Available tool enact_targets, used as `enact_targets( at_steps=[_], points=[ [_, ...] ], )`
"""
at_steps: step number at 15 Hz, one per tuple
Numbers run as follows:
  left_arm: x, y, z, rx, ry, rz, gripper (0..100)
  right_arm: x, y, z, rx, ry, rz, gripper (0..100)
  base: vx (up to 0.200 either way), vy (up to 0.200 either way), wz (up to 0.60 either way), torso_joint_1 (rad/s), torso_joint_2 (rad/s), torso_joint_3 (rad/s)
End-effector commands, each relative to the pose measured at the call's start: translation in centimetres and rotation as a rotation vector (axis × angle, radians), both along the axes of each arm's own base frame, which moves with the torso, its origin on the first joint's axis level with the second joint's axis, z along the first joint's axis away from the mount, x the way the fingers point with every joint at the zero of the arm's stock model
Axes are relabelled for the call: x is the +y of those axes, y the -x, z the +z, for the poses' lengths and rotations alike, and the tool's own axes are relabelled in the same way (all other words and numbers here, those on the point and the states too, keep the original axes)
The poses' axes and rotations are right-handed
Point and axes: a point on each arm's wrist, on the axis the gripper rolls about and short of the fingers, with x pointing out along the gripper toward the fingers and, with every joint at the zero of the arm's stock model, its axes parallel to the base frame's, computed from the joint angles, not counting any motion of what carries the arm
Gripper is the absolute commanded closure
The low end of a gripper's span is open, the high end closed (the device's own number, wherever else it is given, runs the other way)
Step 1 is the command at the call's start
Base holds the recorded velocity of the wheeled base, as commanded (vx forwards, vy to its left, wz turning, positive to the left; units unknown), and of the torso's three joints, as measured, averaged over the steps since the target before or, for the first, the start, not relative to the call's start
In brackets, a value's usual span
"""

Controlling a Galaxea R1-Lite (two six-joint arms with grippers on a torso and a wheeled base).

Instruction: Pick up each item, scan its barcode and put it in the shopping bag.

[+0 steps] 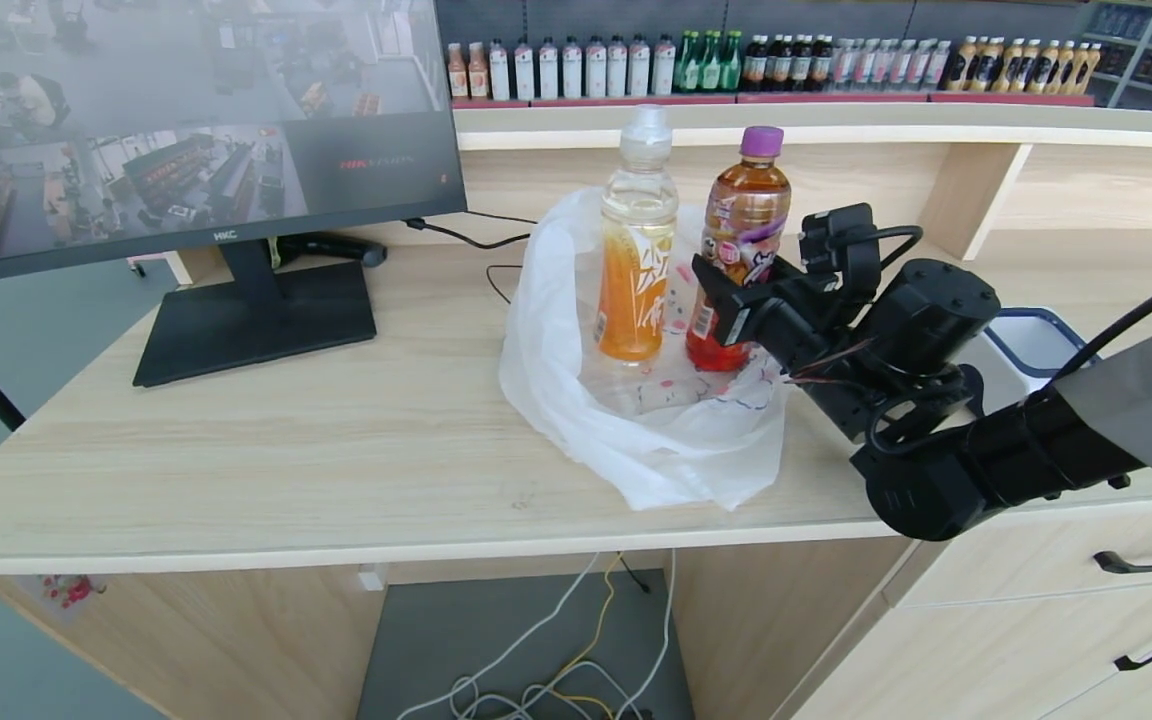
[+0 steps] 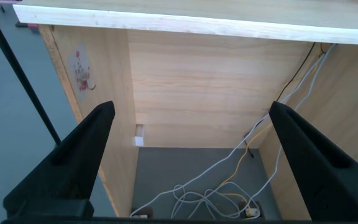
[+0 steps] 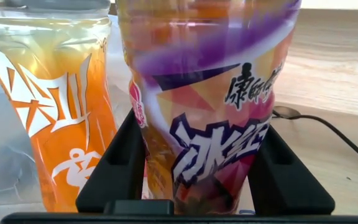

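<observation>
Pale wooden desk (image 1: 336,430) carries the shopping bag (image 1: 556,400). Inside the bag, the right claw (image 1: 736,300) clamps the purple-capped bottle (image 1: 746,230) beside the orange bottle (image 1: 636,270). Left claw (image 2: 191,109) gapes empty, lower than the bag. A careless release on the bag's soft plastic could topple both.

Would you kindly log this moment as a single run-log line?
right gripper: shut on purple-capped bottle, standing in shopping bag | orange bottle: upright in bag | left gripper: open, below counter

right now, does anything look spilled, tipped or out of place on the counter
Nothing stands out: the orange bottle and the purple-capped bottle stand upright in the shopping bag, with no spill. The right pincer grips the latter.
</observation>
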Motion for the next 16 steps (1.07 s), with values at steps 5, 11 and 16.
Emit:
enact_targets(
  at_steps=[5, 11, 16],
  points=[
    [0.0, 0.0, 0.0, 0.000, 0.000, 0.000, 0, 0.2, -0.1, -0.6, 0.014, 0.006, 0.002, 100, 0.000, 0.000, 0.00, 0.000, 0.00, 0.000],
    [0.0, 0.0, 0.0, 0.000, 0.000, 0.000, 0, 0.1, 0.4, -1.6, 0.040, 0.017, 0.002, 100, 0.000, 0.000, 0.00, 0.000, 0.00, 0.000],
    [0.0, 0.0, 0.0, 0.000, 0.000, 0.000, 0, 0.0, 0.5, -1.8, 0.046, 0.025, 0.003, 100, 0.000, 0.000, 0.00, 0.000, 0.00, 0.000]
  ],
)
